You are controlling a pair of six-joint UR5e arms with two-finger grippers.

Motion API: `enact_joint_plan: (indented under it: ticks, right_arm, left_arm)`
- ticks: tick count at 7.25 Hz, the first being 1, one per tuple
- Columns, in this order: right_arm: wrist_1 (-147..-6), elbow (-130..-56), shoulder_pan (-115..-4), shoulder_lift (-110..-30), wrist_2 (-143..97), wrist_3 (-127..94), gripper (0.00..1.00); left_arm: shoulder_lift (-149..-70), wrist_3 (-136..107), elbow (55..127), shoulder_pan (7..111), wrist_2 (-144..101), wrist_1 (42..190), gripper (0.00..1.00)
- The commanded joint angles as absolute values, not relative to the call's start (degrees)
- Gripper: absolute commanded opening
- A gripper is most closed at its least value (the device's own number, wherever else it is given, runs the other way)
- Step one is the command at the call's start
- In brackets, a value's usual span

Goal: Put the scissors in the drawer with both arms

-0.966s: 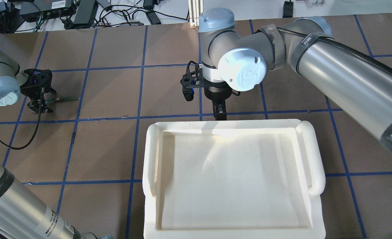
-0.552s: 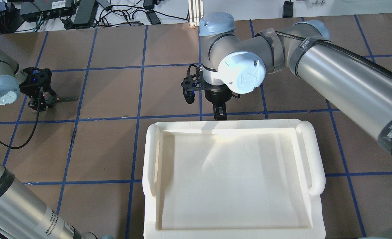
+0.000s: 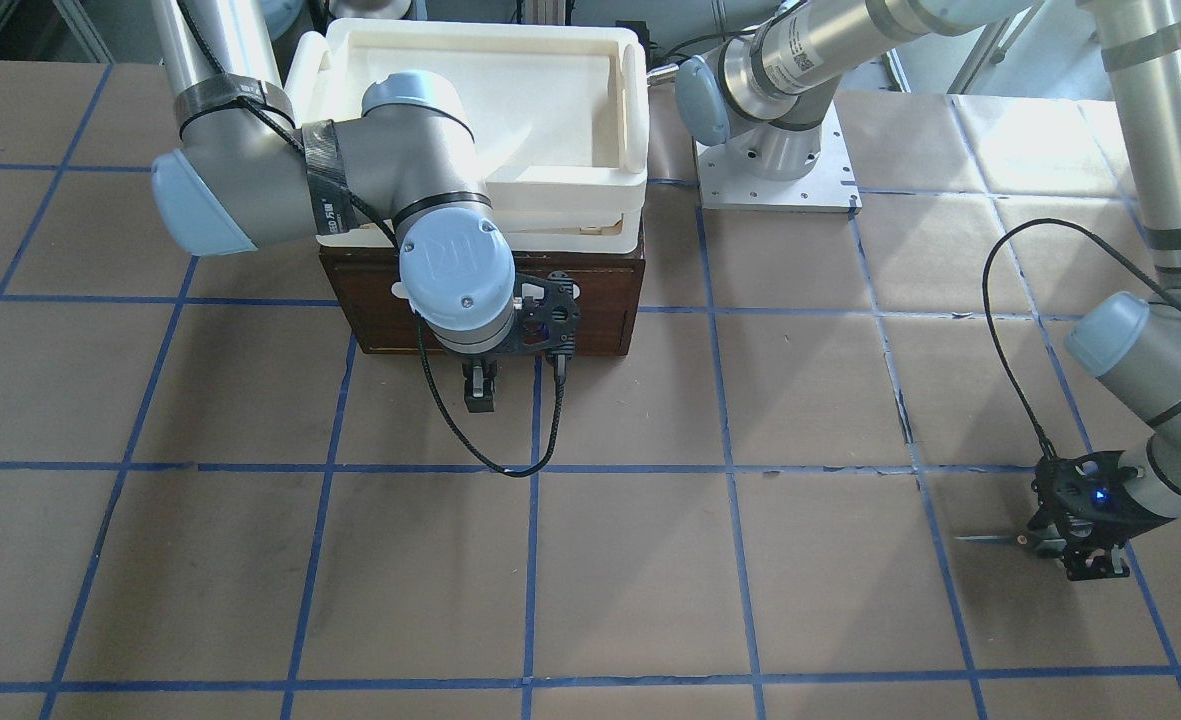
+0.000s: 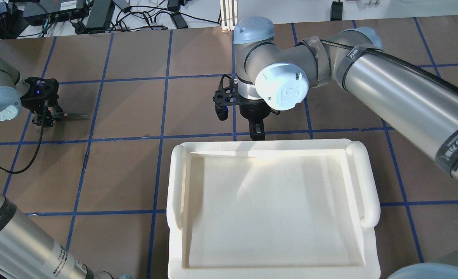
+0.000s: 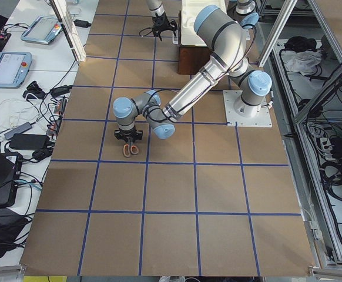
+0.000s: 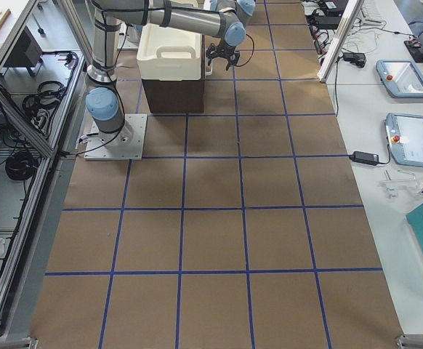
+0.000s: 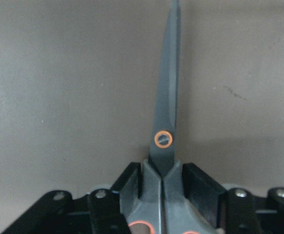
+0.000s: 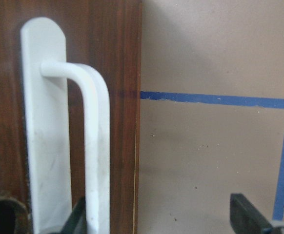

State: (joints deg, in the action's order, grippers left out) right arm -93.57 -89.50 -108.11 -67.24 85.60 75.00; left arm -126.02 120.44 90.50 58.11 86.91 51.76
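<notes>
The scissors (image 7: 165,122) lie flat on the brown table at the robot's far left, silver blades pointing away from the gripper. My left gripper (image 7: 164,178) is shut on their grey handle neck; it also shows in the overhead view (image 4: 48,115) and the front view (image 3: 1060,545). The blade tip (image 4: 76,115) sticks out toward the table's middle. The drawer (image 3: 595,300) is closed, dark brown front facing the operators. My right gripper (image 8: 164,219) is open right in front of it, one finger beside the white bar handle (image 8: 95,146). The gripper points down in the front view (image 3: 478,392).
A white plastic tray-like bin (image 4: 176,186) sits on top of the drawer cabinet and hides it from overhead. The right arm's base plate (image 3: 775,185) stands beside the cabinet. Blue tape lines grid the table. Cables and monitors lie beyond the far edge (image 4: 97,15).
My left gripper's fingers have closed in on the scissors' handles and the scissors have shifted slightly left with it. The right wrist has turned slightly; its gripper stays before the drawer.
</notes>
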Motion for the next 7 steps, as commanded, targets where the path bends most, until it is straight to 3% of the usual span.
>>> enact_joint_plan:
  ticks: [1, 3, 7]
  right_arm:
    - [-94.13, -89.12, -108.11, -67.15, 85.61, 75.15, 1.00]
    - [-94.57, -88.86, -108.02, -67.06, 85.69, 76.02, 1.00]
    - [-97.54, -88.68, -107.40, -66.71, 85.52, 76.29, 1.00]
  left_arm:
    - [-124.38, 120.85, 90.44, 58.88, 86.57, 52.12, 0.00]
    - [-121.48, 120.50, 90.53, 59.68, 86.05, 53.60, 0.00]
    - [-111.12, 115.44, 89.65, 65.29, 85.87, 70.08, 0.00]
